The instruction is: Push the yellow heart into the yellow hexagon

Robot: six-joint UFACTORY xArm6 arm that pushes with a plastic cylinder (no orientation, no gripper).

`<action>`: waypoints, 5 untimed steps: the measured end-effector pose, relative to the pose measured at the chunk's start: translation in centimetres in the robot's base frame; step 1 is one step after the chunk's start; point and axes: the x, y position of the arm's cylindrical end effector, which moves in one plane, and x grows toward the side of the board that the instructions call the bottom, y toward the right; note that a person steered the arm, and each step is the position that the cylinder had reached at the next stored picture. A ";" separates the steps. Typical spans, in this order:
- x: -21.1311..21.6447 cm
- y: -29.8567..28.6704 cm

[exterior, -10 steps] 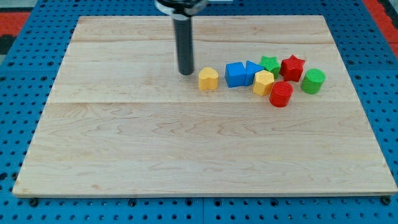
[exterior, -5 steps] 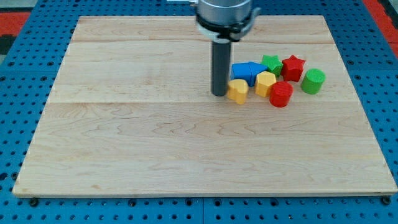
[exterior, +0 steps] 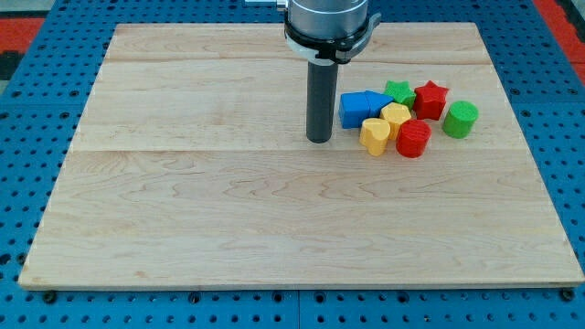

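Open room: board [exterior: 228, 219] from 6 to 12 o'clock of my tip [exterior: 319, 140].
Blocked: 3 o'clock, yellow heart [exterior: 373, 136], blue blocks [exterior: 362, 107].

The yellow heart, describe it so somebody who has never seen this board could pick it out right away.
On the wooden board, find the cluster of coloured blocks at the view's upper right. The yellow heart sits at that cluster's lower left edge, touching the yellow hexagon. Unlike the hexagon, it has rounded lobes.

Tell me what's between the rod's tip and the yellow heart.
Nothing: in the camera view only bare board separates my tip from the yellow heart.
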 end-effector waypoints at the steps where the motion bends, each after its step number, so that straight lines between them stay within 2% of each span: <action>1: 0.2 0.5; 2: 1.4 3.4; 5: 6.4 5.1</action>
